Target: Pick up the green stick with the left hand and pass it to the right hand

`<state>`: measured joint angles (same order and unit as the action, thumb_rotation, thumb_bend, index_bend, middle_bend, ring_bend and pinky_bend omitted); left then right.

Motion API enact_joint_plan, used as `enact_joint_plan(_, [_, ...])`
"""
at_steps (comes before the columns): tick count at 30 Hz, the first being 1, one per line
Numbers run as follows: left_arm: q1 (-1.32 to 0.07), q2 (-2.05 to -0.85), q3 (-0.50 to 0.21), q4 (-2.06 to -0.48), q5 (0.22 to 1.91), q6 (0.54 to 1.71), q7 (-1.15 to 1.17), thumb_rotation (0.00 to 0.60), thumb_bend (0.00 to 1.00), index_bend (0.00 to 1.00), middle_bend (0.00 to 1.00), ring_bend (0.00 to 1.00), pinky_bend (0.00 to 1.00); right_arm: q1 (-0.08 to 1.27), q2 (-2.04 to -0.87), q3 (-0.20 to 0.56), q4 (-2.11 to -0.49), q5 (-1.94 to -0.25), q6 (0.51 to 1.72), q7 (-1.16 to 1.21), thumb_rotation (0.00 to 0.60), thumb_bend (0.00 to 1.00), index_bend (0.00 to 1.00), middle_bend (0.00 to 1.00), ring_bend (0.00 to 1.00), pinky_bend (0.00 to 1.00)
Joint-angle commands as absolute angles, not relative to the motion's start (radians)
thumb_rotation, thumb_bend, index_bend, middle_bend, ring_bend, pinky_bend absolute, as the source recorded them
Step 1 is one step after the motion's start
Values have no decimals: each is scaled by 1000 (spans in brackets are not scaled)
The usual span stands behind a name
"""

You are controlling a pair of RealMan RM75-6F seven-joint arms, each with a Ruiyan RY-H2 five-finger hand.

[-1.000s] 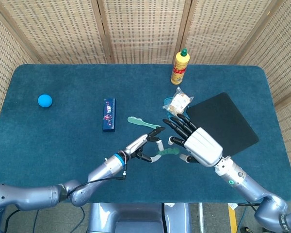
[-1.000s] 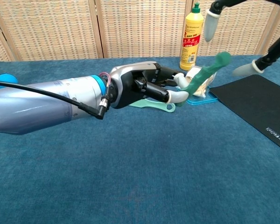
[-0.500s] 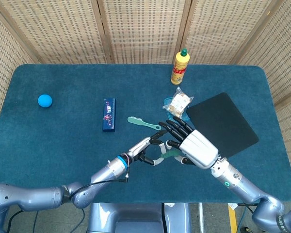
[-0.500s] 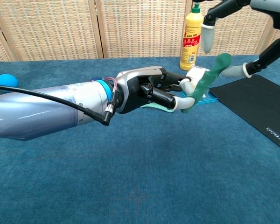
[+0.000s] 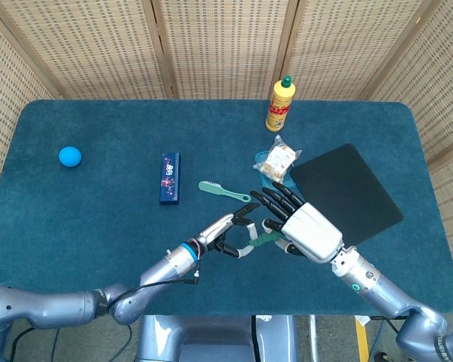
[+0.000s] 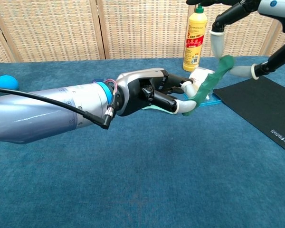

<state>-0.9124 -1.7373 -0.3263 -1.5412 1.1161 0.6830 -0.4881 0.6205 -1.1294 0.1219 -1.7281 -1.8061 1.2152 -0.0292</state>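
Observation:
My left hand (image 5: 228,232) pinches the lower end of the green stick (image 6: 210,81) above the table's front middle. In the chest view the stick slants up to the right from the left hand (image 6: 154,92). My right hand (image 5: 305,226) hovers just right of it, fingers spread. Two of its fingertips (image 6: 217,42) stand on either side of the stick's upper end, close to it, without closing on it. In the head view only a short piece of the stick (image 5: 263,240) shows between the two hands.
A yellow bottle (image 5: 280,104) stands at the back. A snack packet (image 5: 278,158) and a black mat (image 5: 346,192) lie to the right. A pale green toothbrush (image 5: 223,191), a blue box (image 5: 170,178) and a blue ball (image 5: 69,156) lie to the left.
The right hand has barely moved, and its fingers still flank the stick's upper end. The left hand has carried the stick a little to the right, still holding it.

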Motion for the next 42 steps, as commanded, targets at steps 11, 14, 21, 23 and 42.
enact_joint_plan(11, [-910, -1710, -334, -1571, 1121, 682, -478, 600, 528, 724, 0, 0, 0, 631, -1138, 112, -1729, -1811, 1218, -56, 600, 451, 488, 27, 0, 0])
enact_joint_plan(14, [-910, -1706, -335, -1579, 1116, 684, -471, 600, 528, 724, 0, 0, 0, 633, -1143, 112, -1731, -1811, 1220, -60, 600, 455, 503, 28, 0, 0])
enact_joint_plan(21, [-912, -1702, -339, -1582, 1098, 682, -463, 600, 528, 723, 0, 0, 0, 634, -1149, 108, -1731, -1812, 1232, -52, 600, 459, 529, 39, 0, 0])
enact_joint_plan(23, [-913, -1702, -339, -1582, 1095, 681, -461, 600, 528, 723, 0, 0, 0, 635, -1150, 106, -1728, -1813, 1233, -49, 600, 460, 534, 41, 0, 0])
enact_joint_plan(42, [-916, -1697, -341, -1592, 1089, 682, -448, 600, 528, 722, 0, 0, 0, 639, -1153, 96, -1716, -1811, 1230, -68, 600, 607, 723, 71, 0, 0])
